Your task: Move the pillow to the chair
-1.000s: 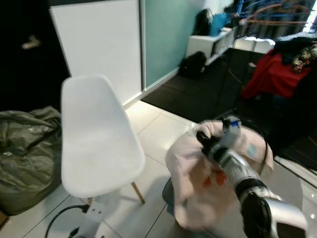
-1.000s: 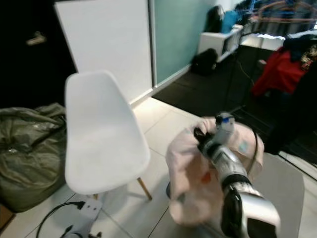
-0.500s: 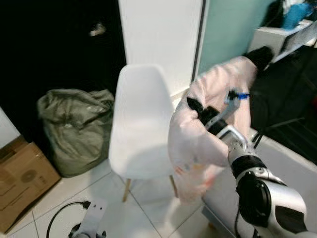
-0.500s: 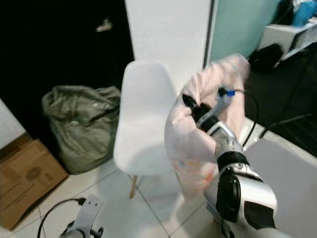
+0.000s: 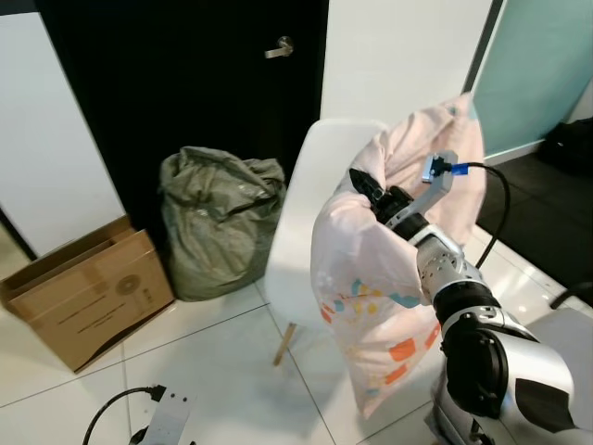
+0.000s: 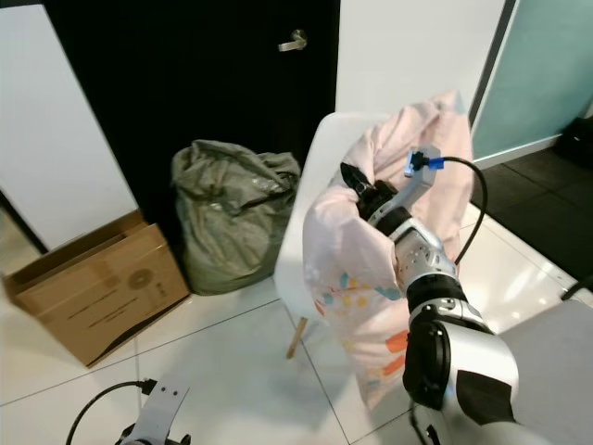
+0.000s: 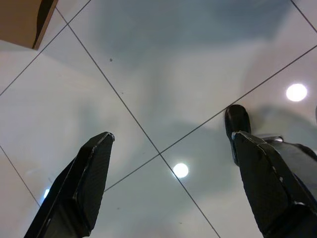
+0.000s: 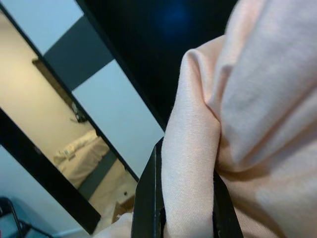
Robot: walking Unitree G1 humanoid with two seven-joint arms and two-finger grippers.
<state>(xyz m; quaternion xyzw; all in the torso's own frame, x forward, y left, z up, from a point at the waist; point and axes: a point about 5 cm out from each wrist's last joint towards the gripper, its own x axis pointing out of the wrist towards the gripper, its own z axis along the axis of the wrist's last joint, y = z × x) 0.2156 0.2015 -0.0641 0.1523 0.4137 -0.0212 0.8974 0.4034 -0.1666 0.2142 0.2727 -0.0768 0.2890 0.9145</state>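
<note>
Pillow [image 5: 389, 278] hangs pinched in the right gripper [image 5: 363, 185], just before the chair [image 5: 310, 222].
Carry it toward eleven o'clock over the seat, lower, then release; left gripper [image 7: 168, 144] idles, fingers spread.

The pink pillow [image 5: 389, 278] hides most of the white chair [image 5: 310, 218], seat and right legs included

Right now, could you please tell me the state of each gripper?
Left gripper: open, holding nothing, above the floor.
Right gripper: shut on the pillow.
</note>
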